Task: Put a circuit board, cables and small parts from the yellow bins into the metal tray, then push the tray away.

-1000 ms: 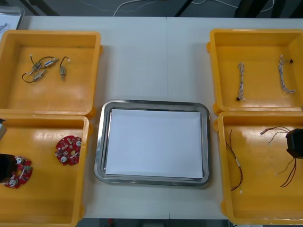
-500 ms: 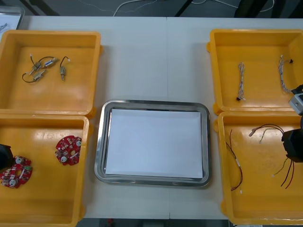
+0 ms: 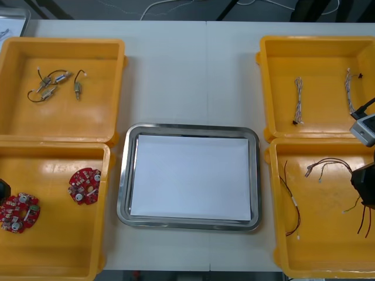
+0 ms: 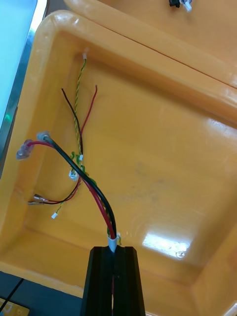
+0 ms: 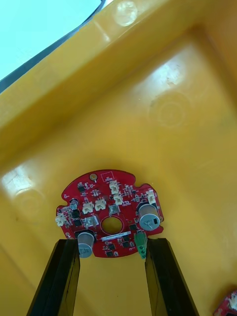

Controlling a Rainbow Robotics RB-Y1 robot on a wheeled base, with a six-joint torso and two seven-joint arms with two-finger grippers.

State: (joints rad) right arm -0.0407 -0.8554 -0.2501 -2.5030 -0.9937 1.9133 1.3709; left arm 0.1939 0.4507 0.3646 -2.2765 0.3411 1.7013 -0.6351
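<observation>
**Right gripper** (image 4: 114, 248). My fingers are closed to a wire's width on the middle of a red and black cable (image 4: 91, 190). The cable leaves my fingertips and arches over the floor of the near right bin (image 3: 322, 249), with its plug ends toward the wall on the tray side. I cannot tell whether those ends rest on the floor. A loose cable (image 3: 291, 202) lies on the floor near that same wall. From above, I sit at this bin's outer side, at the picture's right edge.

**Left gripper** (image 5: 112, 244). My fingers stand wide apart and grip nothing. A board (image 5: 109, 213) lies flat on the floor of the near left bin (image 3: 58, 246), and its near edge shows between my fingertips. I cannot tell whether they touch it. A second board (image 5: 229, 302) lies apart from the first, on the same floor.

**Edges and room.** The tray (image 3: 123, 175), white inside, lies between the two near bins, with its side rims just beside their walls. Beyond its far rim, open table (image 3: 193, 70) runs between the two far bins. The far left bin holds the parts (image 3: 55, 85), and the far right bin holds twisted cables (image 3: 298, 100). Both lots are well apart from my fingers.
</observation>
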